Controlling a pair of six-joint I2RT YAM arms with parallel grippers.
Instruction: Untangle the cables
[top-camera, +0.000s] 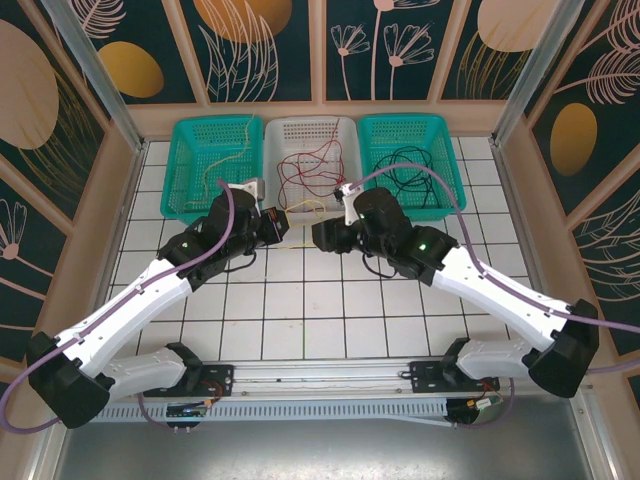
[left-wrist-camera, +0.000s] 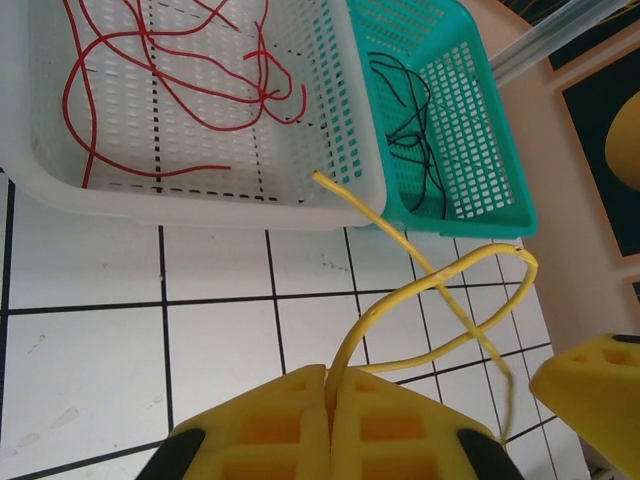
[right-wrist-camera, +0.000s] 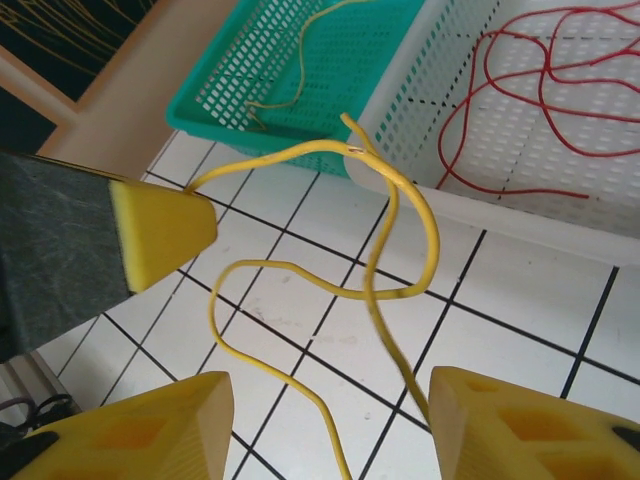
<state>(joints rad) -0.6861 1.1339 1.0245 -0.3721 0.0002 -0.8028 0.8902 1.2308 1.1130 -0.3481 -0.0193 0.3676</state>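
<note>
A loose yellow cable loops above the white tiles between my two grippers, just in front of the baskets. My left gripper is shut on one end of it, and the cable rises straight out from between the closed yellow pads. In the top view the left gripper and right gripper face each other closely. My right gripper is open, with the yellow cable curling between its spread fingers; one strand runs close by the right finger. Red cables lie in the white basket.
Three baskets line the back: a teal basket holding a yellow cable, a white basket and a teal basket holding black cables. Walls enclose the tiled table on three sides.
</note>
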